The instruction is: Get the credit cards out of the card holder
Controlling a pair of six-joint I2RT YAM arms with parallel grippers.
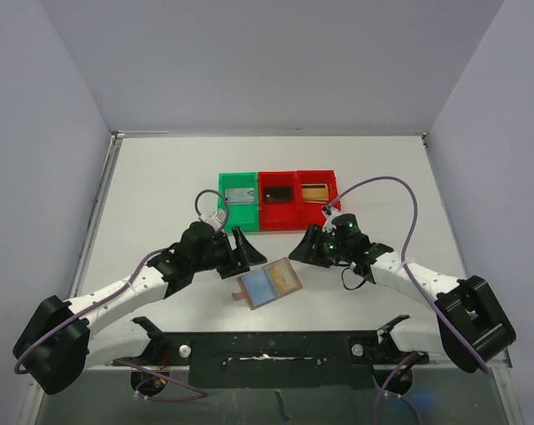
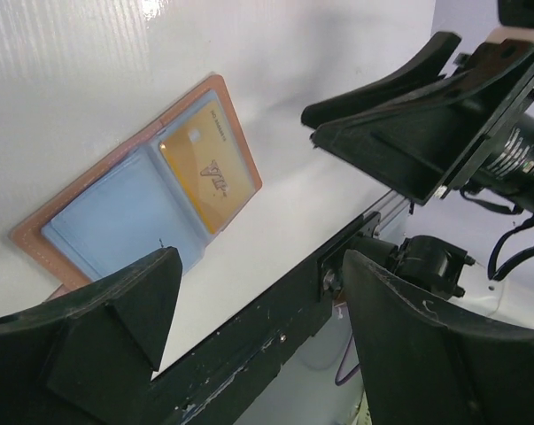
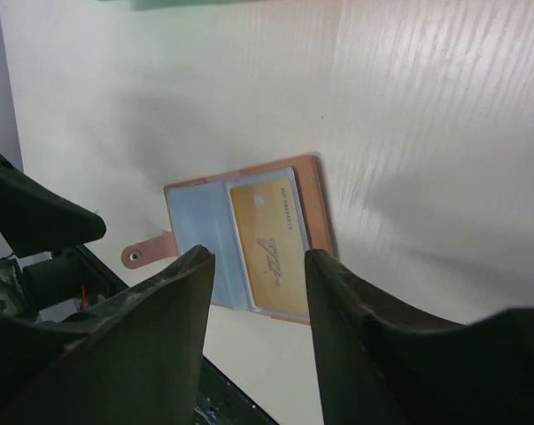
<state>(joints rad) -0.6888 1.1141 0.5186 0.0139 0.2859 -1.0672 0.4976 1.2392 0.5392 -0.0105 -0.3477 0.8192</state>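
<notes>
A white table (image 1: 160, 177) fills the scene, with a black rail (image 1: 267, 345) along its near edge. The left arm (image 1: 116, 297) and right arm (image 1: 417, 279) both reach inward toward the middle. Past them, three plastic bins sit side by side in a row: a green bin (image 1: 236, 219) on the left, a red bin (image 1: 278, 219) in the middle and a second red bin (image 1: 313, 175) on the right. Each has a flat item lying in it. The card holder (image 1: 259, 289) lies spread open and flat on the table, in front of the bins, between the two grippers and touching neither. One half shows its light-blue lining. The other half, nearer the right arm, has a gold card (image 1: 284, 278) tucked into its pocket. The left gripper (image 2: 259, 266) hangs above the table beside the card holder, its fingers spread wide with nothing between them. The right gripper (image 3: 258, 258) is also released, with a clear gap between its fingers and nothing in it. A small brown tab (image 3: 139, 256) with a pale stud sticks out from the blue-lined half's edge.
</notes>
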